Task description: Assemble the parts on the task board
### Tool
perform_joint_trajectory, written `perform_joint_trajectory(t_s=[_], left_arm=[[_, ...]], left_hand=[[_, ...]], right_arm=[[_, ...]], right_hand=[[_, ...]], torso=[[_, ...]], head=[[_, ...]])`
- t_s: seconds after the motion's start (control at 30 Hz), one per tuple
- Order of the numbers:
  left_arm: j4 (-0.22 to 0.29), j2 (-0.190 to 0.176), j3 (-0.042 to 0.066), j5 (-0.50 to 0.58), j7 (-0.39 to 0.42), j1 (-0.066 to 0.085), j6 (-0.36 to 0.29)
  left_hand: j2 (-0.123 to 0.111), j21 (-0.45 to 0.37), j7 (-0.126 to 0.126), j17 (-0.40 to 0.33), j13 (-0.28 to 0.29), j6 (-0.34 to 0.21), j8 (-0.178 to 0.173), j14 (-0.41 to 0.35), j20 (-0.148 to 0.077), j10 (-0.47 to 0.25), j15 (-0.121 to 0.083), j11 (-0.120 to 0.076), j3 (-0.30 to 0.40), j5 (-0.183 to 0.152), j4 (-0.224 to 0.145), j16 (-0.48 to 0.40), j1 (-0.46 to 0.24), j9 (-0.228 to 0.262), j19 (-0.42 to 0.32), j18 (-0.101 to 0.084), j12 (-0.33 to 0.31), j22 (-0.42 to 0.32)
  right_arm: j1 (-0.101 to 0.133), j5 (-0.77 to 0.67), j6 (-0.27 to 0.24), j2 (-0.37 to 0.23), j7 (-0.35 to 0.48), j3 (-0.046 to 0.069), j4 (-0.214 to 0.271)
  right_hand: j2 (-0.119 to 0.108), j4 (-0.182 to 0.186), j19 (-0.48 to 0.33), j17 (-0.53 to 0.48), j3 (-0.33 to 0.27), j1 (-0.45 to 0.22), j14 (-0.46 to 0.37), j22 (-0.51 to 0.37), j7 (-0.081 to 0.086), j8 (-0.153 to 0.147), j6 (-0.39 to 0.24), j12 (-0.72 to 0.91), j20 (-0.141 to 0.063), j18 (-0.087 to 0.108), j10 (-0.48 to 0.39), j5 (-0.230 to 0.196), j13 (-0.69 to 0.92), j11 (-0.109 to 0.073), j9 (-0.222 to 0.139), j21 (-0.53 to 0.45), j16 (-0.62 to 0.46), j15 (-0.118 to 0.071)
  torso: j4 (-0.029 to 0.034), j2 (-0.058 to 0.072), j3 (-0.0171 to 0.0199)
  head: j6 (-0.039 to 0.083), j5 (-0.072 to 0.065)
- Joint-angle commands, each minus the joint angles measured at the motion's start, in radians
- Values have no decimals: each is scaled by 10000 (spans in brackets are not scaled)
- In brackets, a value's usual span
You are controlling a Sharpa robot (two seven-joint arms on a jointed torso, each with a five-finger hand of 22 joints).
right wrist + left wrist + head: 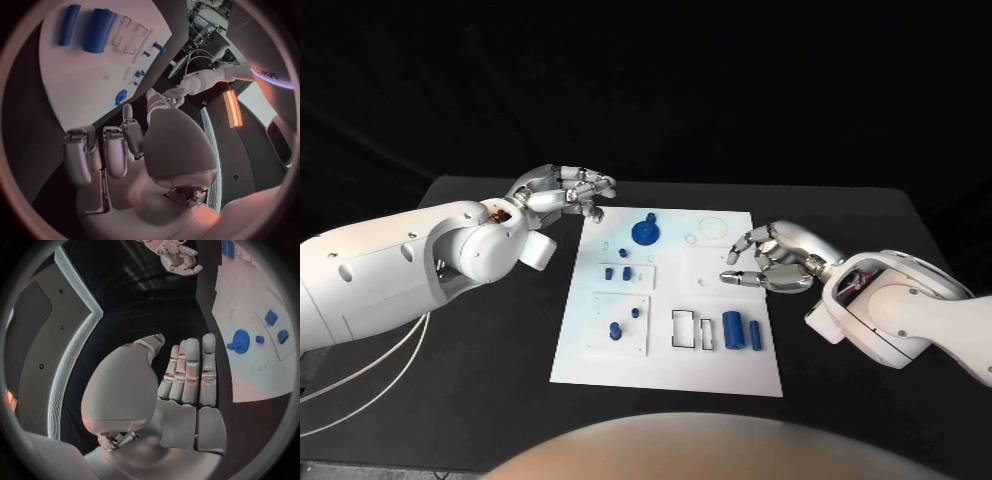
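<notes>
Black table (473,400), white task board (661,365), hands flanking

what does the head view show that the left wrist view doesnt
Head view alone: the left hand from outside, above the task board's far left corner. Left wrist view alone: that hand's palm side, with nothing in it. Both: a blue cylinder beside outlined slots, the blue gear, the board and the right hand.

Bright overhead light on the white task board (668,300), black surroundings; wrist views bend straight edges.
</notes>
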Motion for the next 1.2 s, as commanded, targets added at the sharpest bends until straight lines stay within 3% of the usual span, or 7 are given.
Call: perform_joint_trajectory(t_s=[0.03, 0.2, 0.33, 0.83, 1.2], left_arm=[[42, -9, 7, 18, 53, 6, 148], [55, -31, 6, 18, 44, 6, 157], [68, -42, 6, 19, 39, 6, 165], [87, -87, 6, 19, 37, 6, 176], [78, -88, 5, 19, 35, 5, 204]], left_hand=[[-18, -36, 12, -9, 16, -86, 62, -6, 0, -65, 38, 11, -38, -37, -7, -59, -89, 13, 65, 100, 49, -14], [-20, -39, 13, -9, 17, -88, 64, -7, 0, -66, 39, 11, -41, -38, -8, -60, -93, 13, 66, 100, 50, -15], [-20, -39, 13, -9, 17, -88, 64, -7, 0, -66, 39, 11, -41, -38, -8, -60, -93, 13, 66, 100, 50, -15], [-20, -39, 13, -9, 17, -88, 64, -7, 0, -66, 39, 11, -41, -38, -8, -60, -93, 13, 66, 100, 50, -15], [-20, -39, 13, -9, 17, -88, 64, -7, 0, -66, 39, 11, -41, -38, -8, -60, -93, 13, 66, 100, 50, -15]], right_arm=[[-163, -255, 599, -223, -1025, -36, 186], [-355, -896, 674, -377, -1673, -73, 346], [-510, -1443, 964, -390, -2083, -88, 464], [-946, -2733, 1308, -9, -2803, -99, 486], [-1104, -3124, 1480, 330, -3090, -99, 201]], right_hand=[[20, 7, 1025, 1715, -57, -111, 893, 2617, 3, 43, -114, 363, -88, -205, 255, 103, 628, 0, 0, 116, 93, -60], [37, 25, 1040, 1854, -121, -279, 920, 2628, -9, 87, -67, 512, -85, -214, 354, 30, 801, -5, -33, 151, 148, -58], [86, 39, 1040, 2259, -296, -838, 1001, 2628, -55, 167, 92, 972, -93, -214, 769, 64, 1376, -40, -124, 151, 296, -76], [114, 13, 1040, 2283, -293, -893, 1004, 2628, -114, 236, 293, 993, -115, -214, 794, 49, 1408, -89, -160, 151, 306, -110], [107, 14, 1040, 2276, -287, -868, 1002, 2628, -117, 214, 294, 913, -122, -214, 722, -6, 1313, -94, -188, 151, 303, -117]], torso=[[-76, -38, -25], [-117, -61, -48], [-120, -71, -72], [-124, -55, -52], [-106, -54, -54]], head=[[-20, -148], [-20, -235], [-20, -311], [-20, -319], [-20, -303]])
